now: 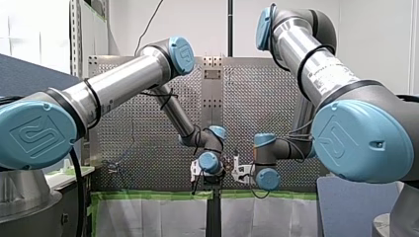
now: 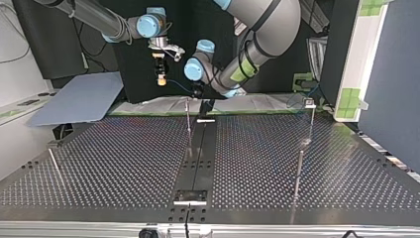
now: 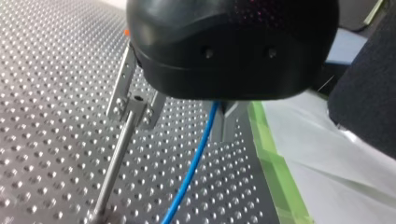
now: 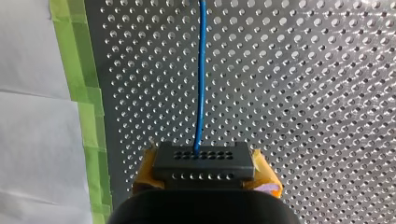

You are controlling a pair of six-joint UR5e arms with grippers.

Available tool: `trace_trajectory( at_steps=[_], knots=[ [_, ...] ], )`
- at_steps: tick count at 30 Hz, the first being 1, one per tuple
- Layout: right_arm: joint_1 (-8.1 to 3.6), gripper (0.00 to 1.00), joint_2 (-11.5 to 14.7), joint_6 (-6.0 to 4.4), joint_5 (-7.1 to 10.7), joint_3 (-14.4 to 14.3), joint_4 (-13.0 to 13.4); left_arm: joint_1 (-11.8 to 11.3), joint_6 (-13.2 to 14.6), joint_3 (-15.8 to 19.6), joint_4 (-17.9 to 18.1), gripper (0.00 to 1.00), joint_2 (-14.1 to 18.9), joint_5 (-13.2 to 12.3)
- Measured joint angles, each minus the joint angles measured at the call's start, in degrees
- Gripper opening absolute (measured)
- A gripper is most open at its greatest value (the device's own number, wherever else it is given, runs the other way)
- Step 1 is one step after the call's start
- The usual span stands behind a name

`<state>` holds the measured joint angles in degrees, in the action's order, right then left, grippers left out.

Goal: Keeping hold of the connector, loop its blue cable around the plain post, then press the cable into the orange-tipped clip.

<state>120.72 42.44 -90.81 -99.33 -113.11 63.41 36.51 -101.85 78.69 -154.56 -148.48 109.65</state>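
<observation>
Beside the green tape [image 4: 77, 70], my right gripper [image 4: 204, 175] clamps the dark holed connector block [image 4: 204, 161]; its thin blue cable [image 4: 201, 70] runs ahead. No loop or clipping shows yet. Whether my left gripper [image 3: 226, 119] pinches the cable I cannot tell; a slim metal rod [image 3: 114, 163] stands beside it.

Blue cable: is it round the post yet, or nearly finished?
Done: the right gripper holds the connector. In hand: the cable runs straight from it, no loop yet. Still to do: the loop, then pressing it into the clip, which it hangs beside.
</observation>
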Motion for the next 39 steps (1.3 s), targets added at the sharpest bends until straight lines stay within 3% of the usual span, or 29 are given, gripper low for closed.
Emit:
trace_trajectory(
  at_steps=[11, 16, 21, 32, 39],
  knots=[
    [-0.81, 0.0, -0.4, 0.28, -0.23, 1.5, 0.1, 0.5, -2.6, 2.2, 6.1, 0.0, -0.1, 1.4],
    [-1.28, 0.0, -2.2, 0.29, -0.24, 3.4, -1.3, 0.6, -3.1, 2.2, 8.7, 0.0, -0.1, 1.9],
    [-1.61, 0.0, -4.2, 0.13, -0.29, 5.9, -3.6, 0.6, -3.3, 2.2, 9.7, 0.0, -0.3, 3.3],
    [-2.01, 0.0, -6.6, 0.02, 0.0, 9.1, -4.9, -0.1, -4.8, 1.9, 13.3, 0.0, -1.6, 4.1],
    [-2.36, 0.0, -7.4, 1.14, 0.17, 11.7, -6.9, -0.9, -5.0, 1.9, 13.5, 0.0, -1.7, 5.4]
  ],
)
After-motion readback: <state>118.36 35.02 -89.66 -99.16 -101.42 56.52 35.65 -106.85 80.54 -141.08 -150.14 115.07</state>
